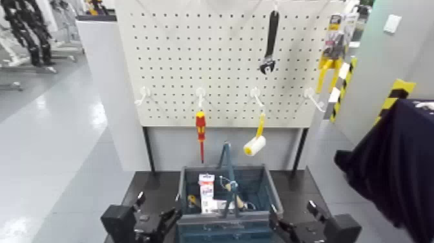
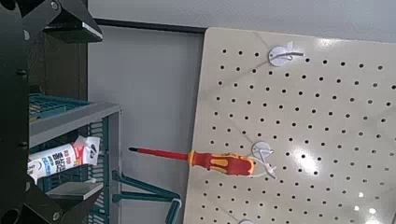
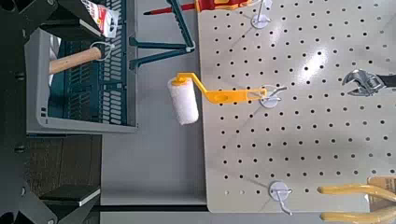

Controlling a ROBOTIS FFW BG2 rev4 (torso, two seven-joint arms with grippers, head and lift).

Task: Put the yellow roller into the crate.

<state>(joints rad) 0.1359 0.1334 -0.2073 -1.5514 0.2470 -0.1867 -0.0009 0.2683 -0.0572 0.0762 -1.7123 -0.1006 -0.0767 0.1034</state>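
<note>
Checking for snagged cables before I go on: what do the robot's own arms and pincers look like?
Both the left pincer and the right pincer look black and angular, with slim fingers on blocky dark bodies. No lettering or loose cable can be made out on either; the upper arms are out of view.

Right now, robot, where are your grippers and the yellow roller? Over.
Both grippers, left and right, open beside the crate. Yellow roller hanging from pegboard hook. Crate's upright handle may get in the way.
</note>
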